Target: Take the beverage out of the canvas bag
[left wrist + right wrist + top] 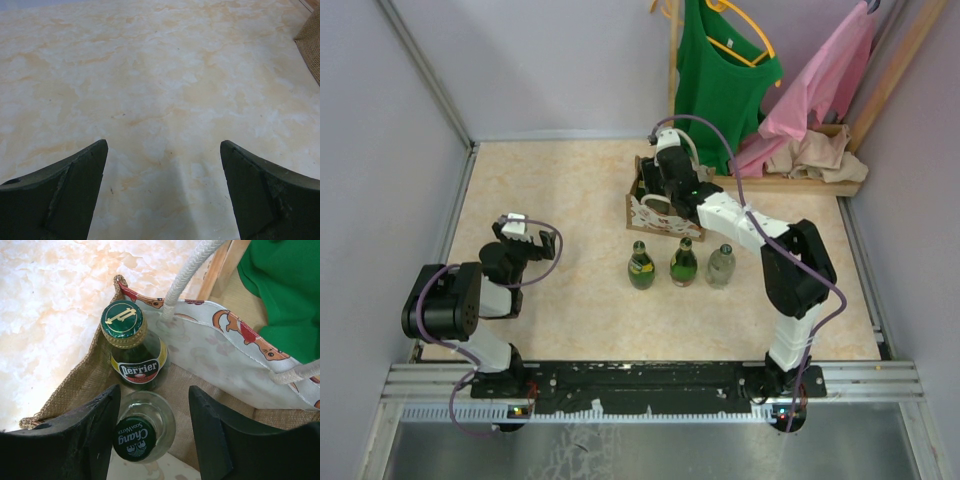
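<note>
The canvas bag stands on the table in front of the clothes rack, its cream printed lining and white rope handles showing from above. Two bottles stand inside it: a green Perrier beverage and a clear Chang soda water beverage. My right gripper reaches down into the bag, open, its jaws astride the Chang bottle. The left finger lies against the glass and a gap shows on the right side. My left gripper hovers open over bare table at the left, nothing between its fingers.
Three bottles stand in a row in front of the bag: two green and one clear. Behind it is the wooden rack base with a green top and pink garment. Walls close the sides.
</note>
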Available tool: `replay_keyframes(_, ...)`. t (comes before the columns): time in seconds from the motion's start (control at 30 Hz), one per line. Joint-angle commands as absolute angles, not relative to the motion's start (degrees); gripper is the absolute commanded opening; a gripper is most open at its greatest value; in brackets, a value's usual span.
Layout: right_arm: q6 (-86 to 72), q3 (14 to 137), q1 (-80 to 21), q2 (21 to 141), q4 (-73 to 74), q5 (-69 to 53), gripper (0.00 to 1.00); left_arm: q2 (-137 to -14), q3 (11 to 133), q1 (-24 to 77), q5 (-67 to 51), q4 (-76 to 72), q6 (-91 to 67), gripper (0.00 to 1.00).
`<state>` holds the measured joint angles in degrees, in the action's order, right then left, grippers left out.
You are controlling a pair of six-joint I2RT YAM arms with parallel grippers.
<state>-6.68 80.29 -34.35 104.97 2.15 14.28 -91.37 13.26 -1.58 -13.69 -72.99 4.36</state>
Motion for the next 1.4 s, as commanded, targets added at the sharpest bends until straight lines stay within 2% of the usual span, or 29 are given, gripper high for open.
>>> replay_keyframes(0.0, -7.1, 80.94, -34.17, 104.37, 0.8, 14.64, 0.57, -91.41, 13.89, -1.23, -13.8, -73.56, 4.64, 1.0)
replay_keyframes(0.47, -6.21, 80.93, -35.42, 106.6, 1.37, 15.1, 0.57, -91.41, 13.89, -1.2, -13.77, -73.56, 4.61, 1.0)
replay_keyframes(0.6, -6.19, 80.94, -35.89, 106.94, 1.44, 15.28, 0.52, -91.41, 13.89, -1.15, -13.73, -73.55, 4.63, 1.0)
replay_keyframes(0.7, -6.12, 80.87, -36.17, 107.18, 1.41, 15.93, 0.37, -91.41, 13.89, -1.15, -13.76, -73.56, 4.65, 1.0)
replay_keyframes(0.73, -6.08, 81.06, -36.21, 107.22, 1.56, 16.22, 0.29, -91.41, 13.88, -1.15, -13.73, -73.56, 4.58, 1.0)
replay_keyframes(0.8, -5.85, 81.39, -36.38, 107.27, 1.82, 17.33, 0.04, -91.38, 13.89, -1.18, -13.82, -73.56, 4.61, 1.0)
replay_keyframes(0.83, -5.5, 81.64, -36.5, 107.25, 2.06, 17.9, 0.0, -91.4, 13.86, -1.21, -13.79, -73.56, 4.64, 1.0)
replay_keyframes(1.37, 4.28, 88.15, -36.48, 99.29, -4.43, 27.53, 0.0, -91.36, 13.88, -1.19, -13.73, -73.56, 4.66, 1.0)
